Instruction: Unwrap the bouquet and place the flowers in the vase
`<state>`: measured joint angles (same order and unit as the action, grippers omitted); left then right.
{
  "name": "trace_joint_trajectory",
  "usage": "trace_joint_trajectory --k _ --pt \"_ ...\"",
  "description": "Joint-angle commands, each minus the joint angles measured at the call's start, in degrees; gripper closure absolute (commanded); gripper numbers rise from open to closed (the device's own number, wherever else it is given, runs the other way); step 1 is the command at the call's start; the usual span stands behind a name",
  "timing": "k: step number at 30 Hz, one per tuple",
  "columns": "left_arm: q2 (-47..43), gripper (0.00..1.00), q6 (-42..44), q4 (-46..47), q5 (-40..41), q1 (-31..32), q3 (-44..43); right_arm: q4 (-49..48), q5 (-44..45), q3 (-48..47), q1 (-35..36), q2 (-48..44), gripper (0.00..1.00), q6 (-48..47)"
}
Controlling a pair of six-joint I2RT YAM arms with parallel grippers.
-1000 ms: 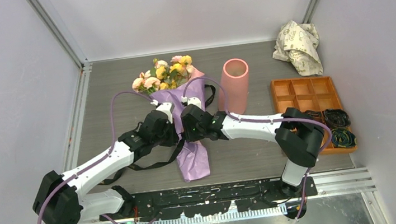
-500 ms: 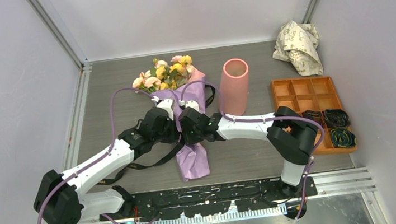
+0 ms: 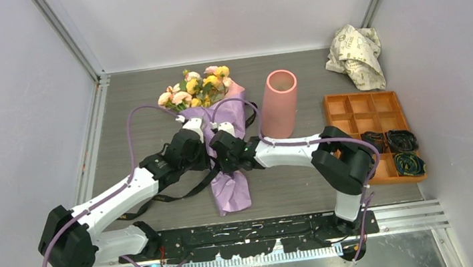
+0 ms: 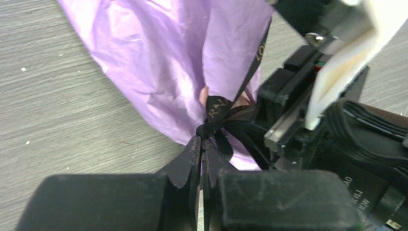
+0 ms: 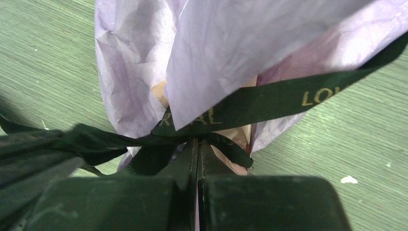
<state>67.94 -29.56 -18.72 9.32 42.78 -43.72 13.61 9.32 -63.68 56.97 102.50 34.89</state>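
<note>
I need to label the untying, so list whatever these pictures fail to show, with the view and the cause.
Left wrist view: how much ribbon the shut left gripper pinches; its fingers cover it.
Right wrist view: same for the right gripper; gold lettering partly under a paper fold, cut off where the ribbon turns.
Top view: the bouquet knot, under both grippers; the vase floor, behind its own wall.
Wrist views: the flowers, outside the frame.

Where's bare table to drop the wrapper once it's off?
Free: left strip between left wall and bouquet; back gap between vase and crumpled paper. Crowded: centre, where left gripper and right gripper pinch the ribbon; tray fills the right.
</note>
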Motion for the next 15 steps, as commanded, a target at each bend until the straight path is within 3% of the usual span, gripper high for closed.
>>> trace_joint_trajectory --k 1,7,15 --pt "-3.32 0.96 -4.21 -1.43 7.40 0.15 0.40 1.84 6.81 -1.13 0.33 -5.36 0.99 -0.23" --pt "-3.60 0.97 -11.17 -9.86 17.82 -1.78 0.37 5.14 13.95 0.60 0.26 -10.85 0.99 0.02" --pt "-4.32 0.97 -15.61 -11.50 16.51 -8.80 2.24 9.36 20.68 2.17 0.25 -14.53 0.99 -0.68"
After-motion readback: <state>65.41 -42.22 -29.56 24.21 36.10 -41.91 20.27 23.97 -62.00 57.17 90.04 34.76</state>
